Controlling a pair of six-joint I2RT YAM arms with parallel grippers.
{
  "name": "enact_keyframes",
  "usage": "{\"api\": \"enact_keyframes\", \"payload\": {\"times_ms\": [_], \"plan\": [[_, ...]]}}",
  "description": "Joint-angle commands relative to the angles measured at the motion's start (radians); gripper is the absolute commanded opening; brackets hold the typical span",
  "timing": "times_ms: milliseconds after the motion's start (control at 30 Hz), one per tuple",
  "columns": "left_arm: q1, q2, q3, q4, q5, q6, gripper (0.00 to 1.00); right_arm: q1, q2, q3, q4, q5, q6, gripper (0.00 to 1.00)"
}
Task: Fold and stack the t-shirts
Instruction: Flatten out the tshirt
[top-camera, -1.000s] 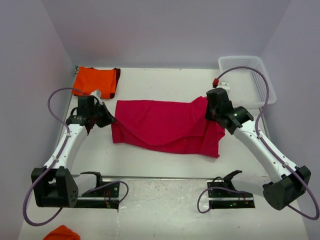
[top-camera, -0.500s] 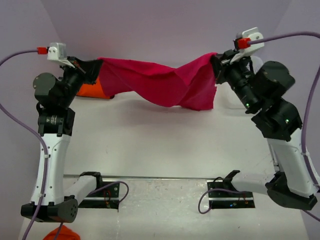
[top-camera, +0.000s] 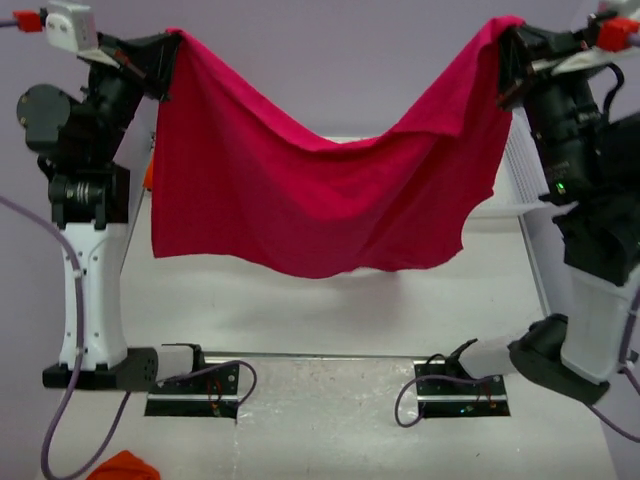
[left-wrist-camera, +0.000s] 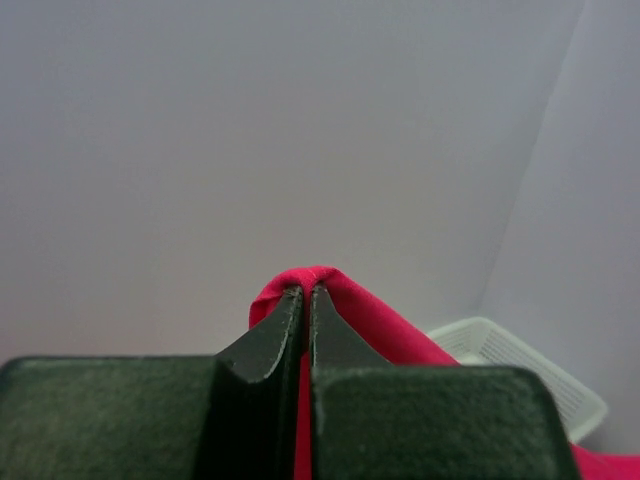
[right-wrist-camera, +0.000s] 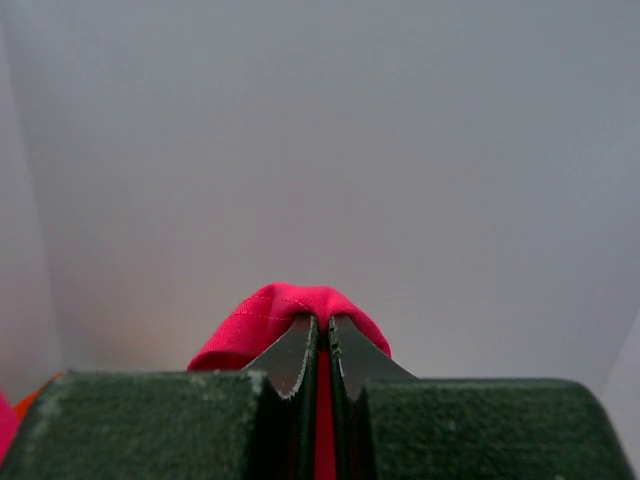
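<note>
**Both grippers pinch the pink shirt aloft**

The left gripper (top-camera: 168, 48) is pressed together on a fold of the crimson-pink t-shirt (top-camera: 320, 200). In the left wrist view its jaws (left-wrist-camera: 305, 292) meet with only red cloth between them, bulging over the tips toward 12 o'clock. The right gripper (top-camera: 506, 45) pinches another fold of the same shirt in the same way, the cloth humped over its closed tips (right-wrist-camera: 322, 320).

In the top view the left gripper sits at 10 o'clock and the right at 2 o'clock. The shirt hangs spread between them, sagging in the middle, with its lower edge toward 6 o'clock above the table (top-camera: 300, 310).

A sliver of the orange t-shirt (top-camera: 148, 176) shows at 9 o'clock, beside the hanging cloth. The white basket (left-wrist-camera: 520, 365) lies toward 3 o'clock.
</note>
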Motion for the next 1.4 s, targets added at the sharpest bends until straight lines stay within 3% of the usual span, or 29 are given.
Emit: {"api": "enact_keyframes", "payload": {"times_ms": [0, 233, 367, 667, 867, 933, 1033, 1167, 1367], "plan": [[0.008, 0.263, 0.13, -0.044, -0.089, 0.067, 0.0, -0.121, 0.222, 0.156, 0.03, -0.026, -0.027, 0.0], [0.031, 0.769, 0.713, -0.095, -0.119, 0.11, 0.0, -0.397, 0.418, 0.213, 0.168, -0.23, 0.095, 0.0], [0.077, 0.794, 0.671, 0.073, -0.08, 0.074, 0.0, -0.447, 0.518, 0.295, 0.182, -0.276, 0.073, 0.0], [0.137, 0.799, 0.66, 0.125, -0.074, 0.059, 0.0, -0.523, 0.488, 0.252, 0.202, -0.381, 0.122, 0.0], [0.141, 0.75, 0.442, 0.108, -0.052, 0.076, 0.0, -0.525, 0.503, 0.139, 0.047, -0.405, 0.171, 0.0], [0.14, 0.739, 0.292, 0.032, -0.059, 0.09, 0.0, -0.522, 0.508, 0.062, -0.049, -0.41, 0.233, 0.0], [0.129, 0.689, 0.044, 0.004, -0.075, 0.073, 0.0, -0.496, 0.434, -0.261, -0.042, -0.396, 0.361, 0.0], [0.129, 0.609, -0.283, -0.105, -0.155, -0.074, 0.0, -0.425, 0.293, -0.695, -0.011, -0.33, 0.489, 0.0], [0.097, 0.417, -0.66, -0.188, -0.125, -0.178, 0.0, -0.309, 0.123, -0.993, -0.096, -0.144, 0.705, 0.0]]}}
